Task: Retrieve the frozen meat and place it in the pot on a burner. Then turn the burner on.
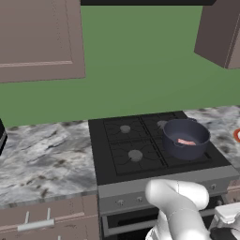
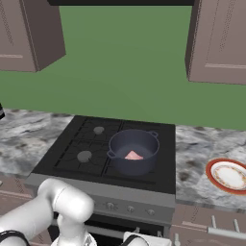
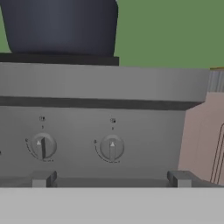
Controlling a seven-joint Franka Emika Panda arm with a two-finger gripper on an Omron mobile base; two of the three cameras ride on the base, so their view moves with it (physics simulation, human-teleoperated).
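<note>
Two stiff, ridged knobs [image 3: 112, 147] sit mid-frame below the pot [image 3: 61, 26] holding the meat [image 1: 186, 142]; the wide-open claw [image 3: 111, 179] should pinch the raised bar.

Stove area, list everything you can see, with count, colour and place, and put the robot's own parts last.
pot: one, dark blue-grey, on the stove's front right burner.
frozen meat: one, pinkish-red, lying inside the pot.
stove: one, black top with grey front panel, set between the counters.
knobs: two close ahead in the hand view, grey, on the front panel.
plate: one, white with red rim, counter right of the stove.
cabinets: brown, on the green wall.
arm: white, low before the stove.
</note>
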